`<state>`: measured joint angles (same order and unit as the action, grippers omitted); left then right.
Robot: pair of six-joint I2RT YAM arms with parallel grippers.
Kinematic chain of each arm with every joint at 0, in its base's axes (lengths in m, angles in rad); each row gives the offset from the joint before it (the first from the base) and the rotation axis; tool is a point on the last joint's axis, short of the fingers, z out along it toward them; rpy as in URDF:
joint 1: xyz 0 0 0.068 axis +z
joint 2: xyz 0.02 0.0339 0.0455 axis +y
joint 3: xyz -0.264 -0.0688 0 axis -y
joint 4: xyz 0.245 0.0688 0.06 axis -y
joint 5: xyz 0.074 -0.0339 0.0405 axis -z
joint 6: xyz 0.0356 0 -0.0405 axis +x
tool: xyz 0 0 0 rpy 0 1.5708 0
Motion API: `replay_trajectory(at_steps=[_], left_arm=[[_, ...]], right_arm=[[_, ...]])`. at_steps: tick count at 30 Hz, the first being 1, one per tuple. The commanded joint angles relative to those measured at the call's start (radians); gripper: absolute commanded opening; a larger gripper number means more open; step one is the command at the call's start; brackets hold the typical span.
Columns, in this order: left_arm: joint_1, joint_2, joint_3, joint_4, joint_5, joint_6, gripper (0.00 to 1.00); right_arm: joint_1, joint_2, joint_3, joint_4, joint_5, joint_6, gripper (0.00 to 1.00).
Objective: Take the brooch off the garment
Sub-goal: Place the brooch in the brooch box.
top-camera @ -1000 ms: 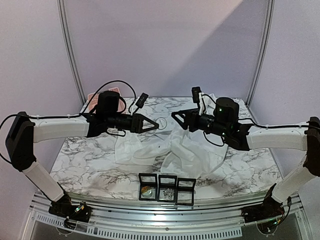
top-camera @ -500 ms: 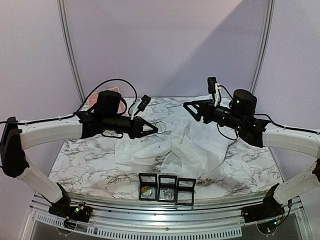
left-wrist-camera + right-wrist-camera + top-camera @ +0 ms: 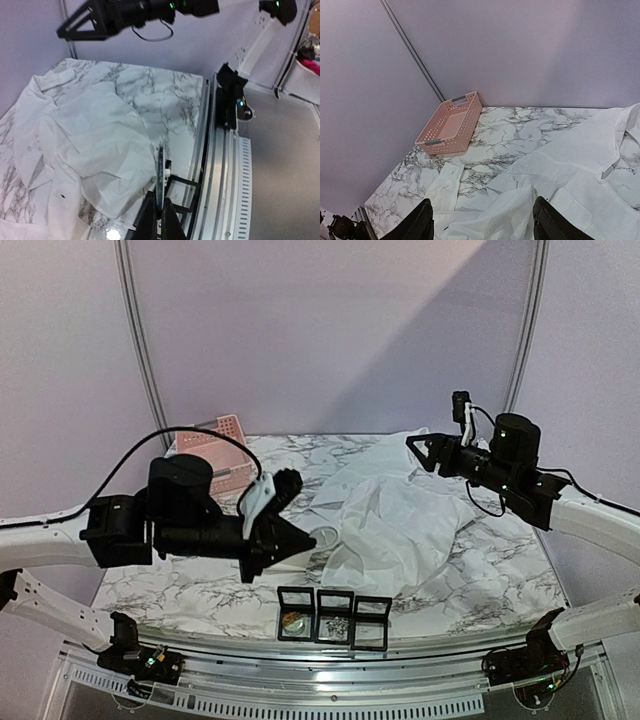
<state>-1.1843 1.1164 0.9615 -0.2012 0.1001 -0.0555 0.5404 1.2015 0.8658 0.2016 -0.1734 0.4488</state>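
Observation:
The white garment (image 3: pixel 395 525) lies crumpled over the middle and right of the marble table, also seen in the left wrist view (image 3: pixel 90 135) and the right wrist view (image 3: pixel 570 165). My left gripper (image 3: pixel 303 539) (image 3: pixel 161 204) hangs above the table's front, just left of the garment, shut on the brooch (image 3: pixel 161 175). The brooch is a thin round piece seen edge-on, and shows as a pale ring (image 3: pixel 326 537) from above. My right gripper (image 3: pixel 413 444) (image 3: pixel 482 222) is raised over the garment's far right part, open, with nothing between its fingers.
A pink perforated basket (image 3: pixel 215 445) (image 3: pixel 450 125) stands at the back left corner. Three black framed display boxes (image 3: pixel 335 615) (image 3: pixel 182 192) sit in a row at the front edge, below my left gripper. Metal rails run along the table's near side.
My left arm has pulled back toward the front left, carrying the brooch away from the garment. My right gripper has risen and swung right, opening wider. The garment has settled flatter.

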Motion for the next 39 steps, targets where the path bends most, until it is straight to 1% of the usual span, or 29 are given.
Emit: replay_trajectory(at_steps=[1,4,6,10,13,21,31,39], left_arm=[[-0.134,0.05,-0.024,-0.126,-0.219,-0.014,0.0],[-0.223,0.085,-0.033,-0.089,-0.283,-0.019,0.0],[-0.26,0.128,-0.029,-0.075,-0.308,-0.019,0.0],[-0.286,0.215,-0.04,0.012,-0.261,-0.035,0.0],[-0.303,0.295,-0.009,0.024,-0.254,-0.015,0.0],[-0.31,0.443,0.041,0.034,-0.215,0.041,0.0],[-0.309,0.58,0.142,-0.016,-0.273,0.052,0.0],[-0.303,0.654,0.183,-0.05,-0.33,0.054,0.0]], right_arm=[[-0.008,-0.033,-0.033,-0.025,0.04,-0.015,0.66],[-0.009,-0.04,-0.05,-0.006,0.04,-0.013,0.66],[-0.01,-0.041,-0.055,0.001,0.039,-0.009,0.66],[-0.01,-0.037,-0.061,0.013,0.031,-0.009,0.66],[-0.011,-0.035,-0.062,0.015,0.029,-0.011,0.66],[-0.019,-0.033,-0.071,0.02,0.027,-0.013,0.66],[-0.023,-0.031,-0.088,0.042,0.023,0.004,0.66],[-0.03,-0.036,-0.097,0.046,0.022,0.007,0.66]])
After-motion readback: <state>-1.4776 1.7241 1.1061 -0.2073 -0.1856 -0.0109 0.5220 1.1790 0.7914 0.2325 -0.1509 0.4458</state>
